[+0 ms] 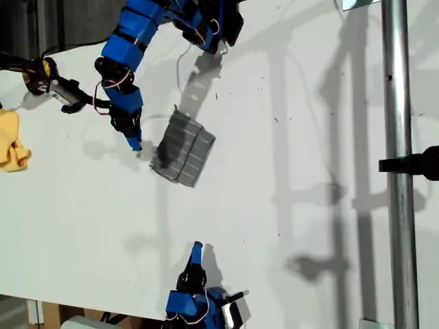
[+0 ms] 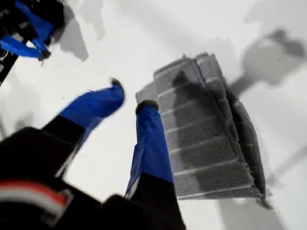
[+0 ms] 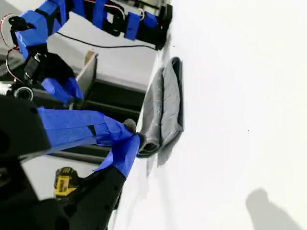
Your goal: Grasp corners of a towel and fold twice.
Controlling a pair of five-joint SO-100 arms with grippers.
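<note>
The grey striped towel (image 1: 185,149) lies folded into a small thick rectangle on the white table (image 1: 288,205), its layers stacked. My first gripper (image 1: 134,142) is just off the towel's edge on the exterior view's left, pointing down at the table. In the first wrist view my first gripper (image 2: 130,96) is open and holds nothing, with the towel (image 2: 206,139) right beside one finger. My second gripper (image 1: 197,247) is low in the exterior view, well apart from the towel. It appears shut and empty in its wrist view (image 3: 132,133), with the towel (image 3: 163,108) farther off.
A small yellow cloth (image 1: 12,145) lies at the exterior view's left edge. A yellow and black tool (image 1: 46,79) rests beyond it. A metal pole (image 1: 398,164) runs down the exterior view's right side. A yellow drill (image 3: 62,182) stands on the table near its edge.
</note>
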